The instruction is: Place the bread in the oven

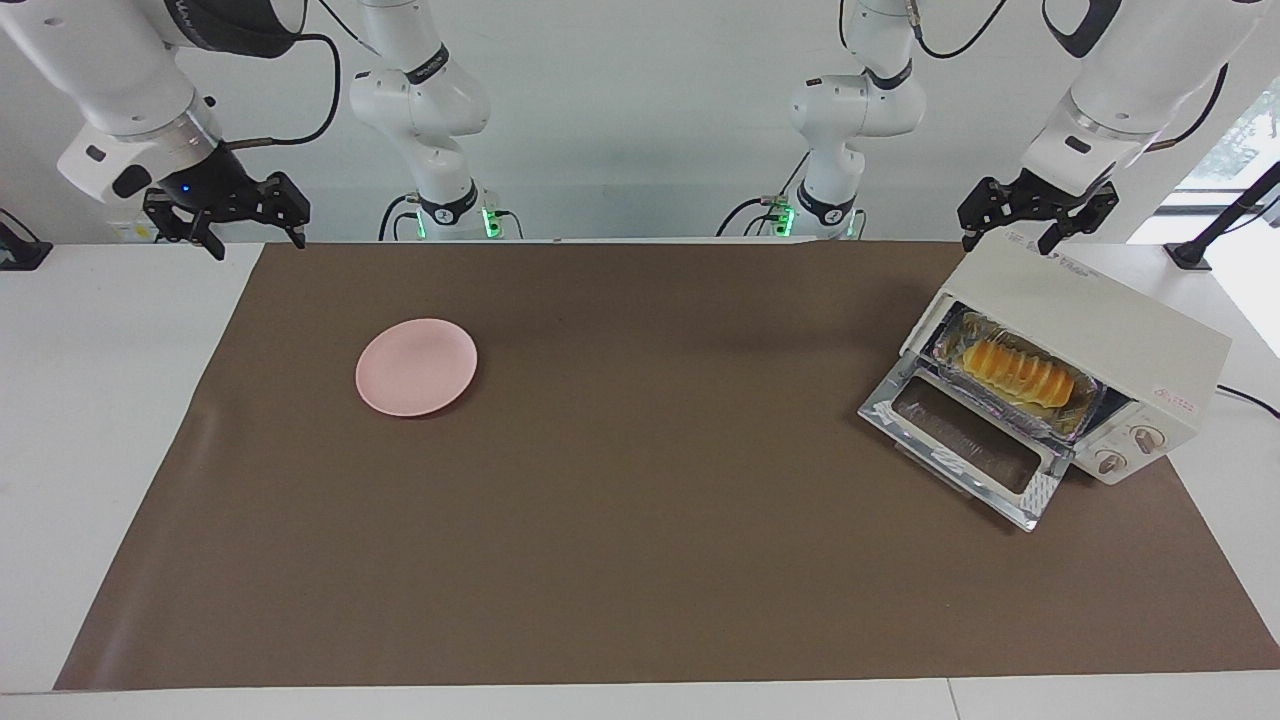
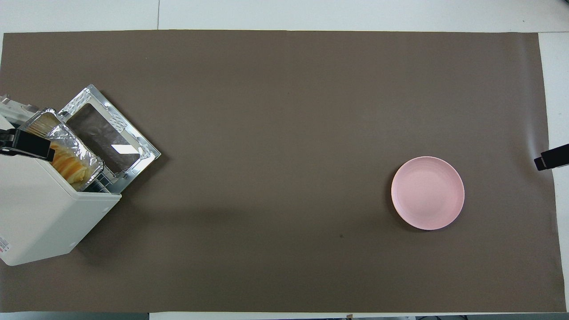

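Bread: I see the bread [image 1: 1019, 372] lying in the foil tray [image 1: 1083, 411], inside the mouth of the oven [image 1: 1090, 325].
Oven: it stands at the left arm's end of the bench [image 1: 100, 400]; its door [image 1: 965, 446] is folded down flat in front of it.
Left end effector: the left end effector [image 1: 1010, 238] hangs released over the top edge of the oven, empty, touching nothing.
Right end effector: the right end effector [image 1: 252, 240] waits released over the right arm's end of the bench, empty.
Plate: the pink plate [image 1: 416, 367] is bare, well apart from the oven.
Step in hand: I judge the placing done; the left arm is clear of the opening.
Next move: if closing is wanted, it calls for a lift under the door's free edge, swinging it up without nudging the tray.
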### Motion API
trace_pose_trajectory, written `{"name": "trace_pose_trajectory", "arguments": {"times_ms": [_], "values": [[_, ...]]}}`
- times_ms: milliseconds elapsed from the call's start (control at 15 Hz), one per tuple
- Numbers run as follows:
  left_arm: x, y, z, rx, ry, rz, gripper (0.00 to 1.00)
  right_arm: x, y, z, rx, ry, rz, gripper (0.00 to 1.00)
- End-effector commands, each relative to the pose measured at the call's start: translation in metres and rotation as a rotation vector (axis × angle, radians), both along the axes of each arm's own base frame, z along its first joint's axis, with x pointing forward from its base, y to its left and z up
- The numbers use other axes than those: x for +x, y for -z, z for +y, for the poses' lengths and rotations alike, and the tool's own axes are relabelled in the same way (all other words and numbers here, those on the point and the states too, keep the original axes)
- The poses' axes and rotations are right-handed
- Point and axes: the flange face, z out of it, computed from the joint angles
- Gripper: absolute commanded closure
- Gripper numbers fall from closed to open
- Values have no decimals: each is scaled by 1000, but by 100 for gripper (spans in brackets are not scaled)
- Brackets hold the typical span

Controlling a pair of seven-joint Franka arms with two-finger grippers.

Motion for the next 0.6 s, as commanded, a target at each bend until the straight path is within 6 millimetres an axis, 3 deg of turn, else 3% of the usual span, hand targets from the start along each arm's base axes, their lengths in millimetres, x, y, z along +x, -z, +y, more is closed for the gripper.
{"name": "trace_pose_trajectory", "arguments": {"times_ms": [0,267,533], "values": [[-6,1,11,9,0,-9,0,-7,-1,0,10,-3,-1,0],[-6,6,8,8,3,-23,0,-7,-1,0,10,-3,-1,0],[-4,2,-6,7,29,-41,0,-7,-1,0,10,-4,-1,0]]}}
